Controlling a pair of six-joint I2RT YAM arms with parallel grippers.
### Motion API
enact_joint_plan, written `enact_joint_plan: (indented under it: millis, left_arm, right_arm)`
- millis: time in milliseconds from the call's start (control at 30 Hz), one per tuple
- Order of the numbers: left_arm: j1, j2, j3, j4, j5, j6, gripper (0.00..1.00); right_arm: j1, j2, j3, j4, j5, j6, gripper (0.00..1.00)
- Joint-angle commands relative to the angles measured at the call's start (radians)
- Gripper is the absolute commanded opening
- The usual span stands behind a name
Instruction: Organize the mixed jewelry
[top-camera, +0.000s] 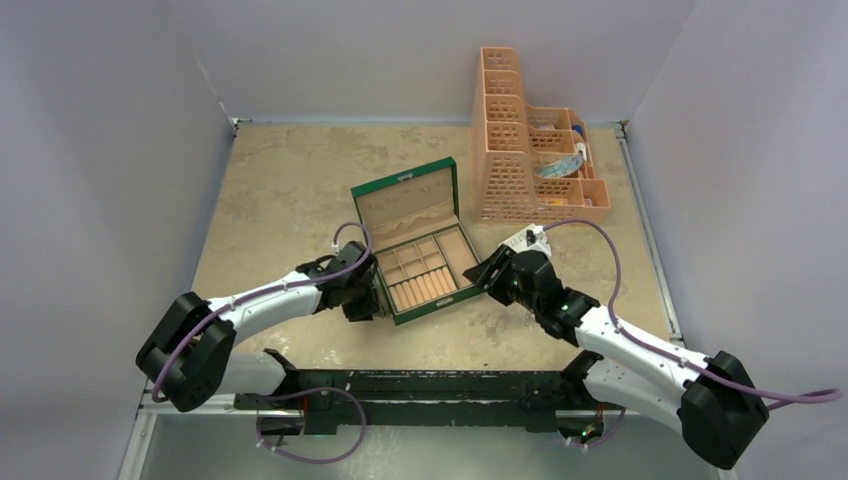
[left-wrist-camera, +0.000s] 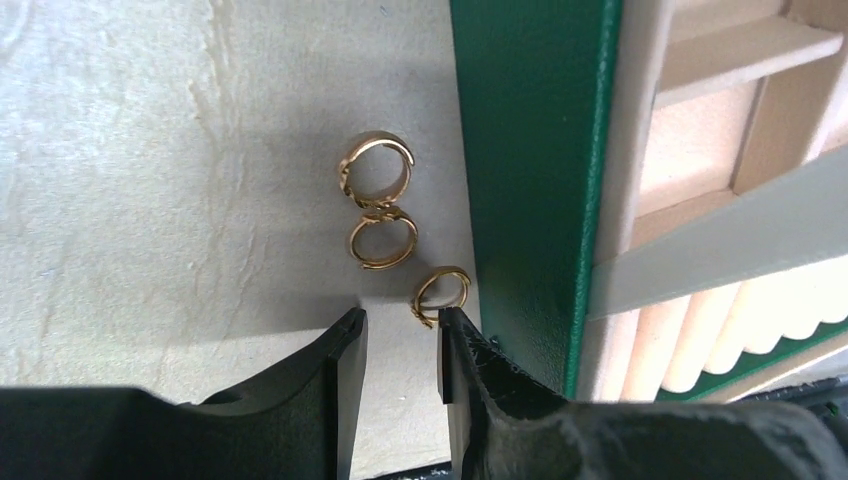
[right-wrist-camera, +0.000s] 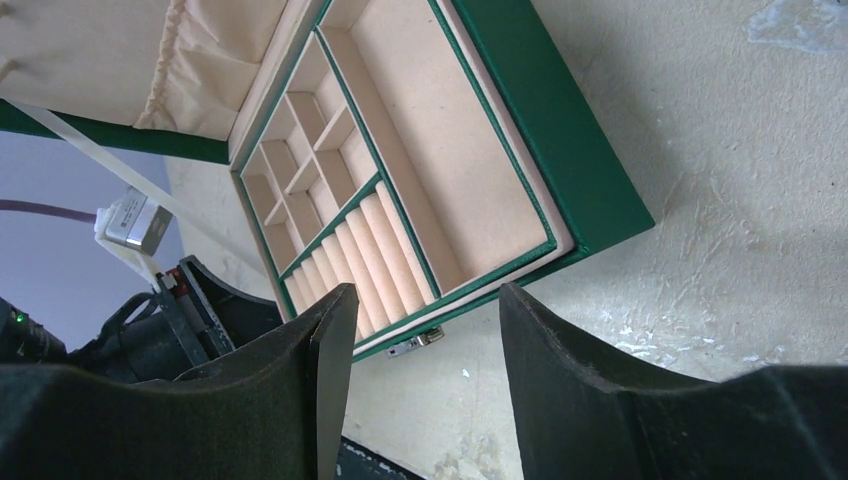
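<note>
three gold rings (left-wrist-camera: 398, 232) lie on the table (left-wrist-camera: 150, 200) in a short column at the centre of the left wrist view, just beside the outer wall of the green box (left-wrist-camera: 530, 180). the top ring (left-wrist-camera: 377, 168) and the middle ring (left-wrist-camera: 383, 240) appear to touch. the lowest ring (left-wrist-camera: 441, 293) sits a little to the lower right, close against the box wall.

the left gripper (left-wrist-camera: 400, 325) fills the bottom centre of that frame. its jaws stand apart with a narrow gap and only bare table between them. the lowest ring lies just above the tip of the finger (left-wrist-camera: 455, 340) on the right of the frame, outside the gap, and whether it touches the tip is unclear.

in the top view the left arm reaches low from the lower left of the frame to the box's lower left corner, and the right arm reaches from the lower right to the box's right side. the right gripper (right-wrist-camera: 425, 310) is spread wide and holds nothing, with the open box just beyond its fingers. an orange rack (top-camera: 520, 160) stands at the upper right.
</note>
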Motion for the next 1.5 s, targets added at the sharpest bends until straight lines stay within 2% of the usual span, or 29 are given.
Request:
enact_joint_plan:
  millis: [0, 133, 400, 700, 867, 1067, 1200, 1300, 1467]
  left_arm:
    - [-0.021, 0.004, 0.045, -0.047, -0.111, -0.026, 0.31]
    - [-0.049, 0.041, 0.058, -0.049, -0.116, -0.031, 0.25]
    - [-0.068, 0.077, 0.084, -0.067, -0.108, -0.009, 0.22]
    - [-0.069, 0.071, 0.097, -0.128, -0.137, 0.003, 0.00]
    - [-0.069, 0.018, 0.120, -0.180, -0.169, 0.010, 0.00]
    - [-0.069, -0.156, 0.138, -0.219, -0.212, 0.032, 0.00]
    - [-0.068, -0.271, 0.181, -0.169, -0.175, 0.108, 0.00]
    - [-0.069, -0.300, 0.222, -0.102, -0.133, 0.160, 0.00]
    - [-0.069, -0.298, 0.258, 0.000, -0.135, 0.170, 0.00]
  right_arm:
    - [0.002, -0.010, -0.004, -0.004, 0.040, 0.009, 0.57]
    - [0.002, 0.001, -0.003, -0.003, 0.041, 0.005, 0.57]
    - [0.001, -0.011, -0.002, -0.017, 0.056, 0.003, 0.57]
    - [0.001, -0.014, 0.008, -0.011, 0.058, -0.007, 0.57]
    - [0.002, -0.016, 0.017, 0.042, 0.011, -0.054, 0.58]
    - [0.004, -0.004, 0.040, 0.237, -0.199, -0.187, 0.60]
    - [0.042, 0.059, 0.106, 0.322, -0.297, -0.230, 0.61]
    - [0.099, 0.134, 0.191, 0.358, -0.328, -0.246, 0.62]
    - [0.184, 0.266, 0.347, 0.338, -0.275, -0.259, 0.62]
